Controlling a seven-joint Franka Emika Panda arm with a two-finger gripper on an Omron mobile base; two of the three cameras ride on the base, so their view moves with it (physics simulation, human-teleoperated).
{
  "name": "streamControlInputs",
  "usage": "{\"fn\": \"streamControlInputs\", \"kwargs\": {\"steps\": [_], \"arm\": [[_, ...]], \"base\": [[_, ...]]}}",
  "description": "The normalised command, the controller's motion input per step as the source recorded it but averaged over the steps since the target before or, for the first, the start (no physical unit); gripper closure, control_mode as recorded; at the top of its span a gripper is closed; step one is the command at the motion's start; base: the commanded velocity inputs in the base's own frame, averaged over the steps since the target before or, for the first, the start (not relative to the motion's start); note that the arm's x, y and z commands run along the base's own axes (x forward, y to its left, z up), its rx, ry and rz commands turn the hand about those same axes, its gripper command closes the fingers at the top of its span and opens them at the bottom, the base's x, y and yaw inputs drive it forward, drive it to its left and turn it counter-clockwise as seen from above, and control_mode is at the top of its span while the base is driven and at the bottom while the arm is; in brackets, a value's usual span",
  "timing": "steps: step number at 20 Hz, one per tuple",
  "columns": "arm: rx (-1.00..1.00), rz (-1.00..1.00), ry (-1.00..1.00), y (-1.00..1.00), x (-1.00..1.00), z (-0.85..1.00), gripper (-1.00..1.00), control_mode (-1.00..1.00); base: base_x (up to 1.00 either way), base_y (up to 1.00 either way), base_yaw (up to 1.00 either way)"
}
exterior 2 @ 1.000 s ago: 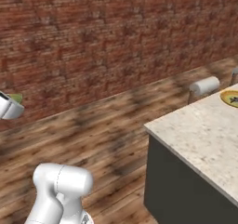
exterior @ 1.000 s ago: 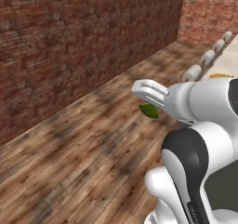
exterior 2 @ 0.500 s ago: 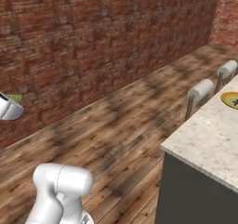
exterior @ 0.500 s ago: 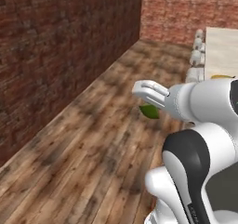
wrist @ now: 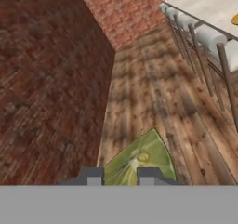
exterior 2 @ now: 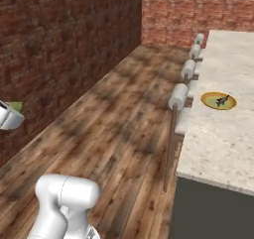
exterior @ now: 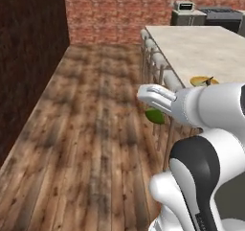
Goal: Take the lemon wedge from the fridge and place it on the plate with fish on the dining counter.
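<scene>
Lemon wedge (wrist: 139, 160) sits pinched between the tips of the tool (wrist: 121, 175), carried above the wooden floor, well apart from the plate with fish (exterior 2: 219, 101) on the counter (exterior 2: 223, 144). It looks light, soft and slick, so a gentle hold across its thick middle seems safest.

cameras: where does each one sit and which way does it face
Left base view: behind the arm's left, facing the floor and counter; arm at lower right, gripper holding the lemon.
Right base view: behind its right, facing the brick wall, stools, plate; arm lower left.
Hand view: along the fingers, lemon between them.
Base views share counter and plate.
</scene>
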Motion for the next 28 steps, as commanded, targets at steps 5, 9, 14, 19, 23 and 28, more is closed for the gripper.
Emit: {"fn": "streamControlInputs", "kwargs": {"steps": [5, 9, 14, 19, 23, 28], "arm": [[0.00, 0.00, 0.00, 0.00, 0.00, 0.00, 1.00, 1.00], [0.00, 0.00, 0.00, 0.00, 0.00, 0.00, 1.00, 1.00], [0.00, 0.00, 0.00, 0.00, 0.00, 0.00, 1.00, 1.00], [0.00, 0.00, 0.00, 0.00, 0.00, 0.00, 1.00, 1.00], [0.00, 0.00, 0.00, 0.00, 0.00, 0.00, 1.00, 1.00], [0.00, 0.00, 0.00, 0.00, 0.00, 0.00, 1.00, 1.00]], "base": [[0.86, 0.64, -0.67], [0.74, 0.88, -0.67], [0.64, 0.83, -0.71], [0.58, 0.67, -0.75], [0.64, 0.62, -0.75], [0.81, 0.60, -0.71]]}}
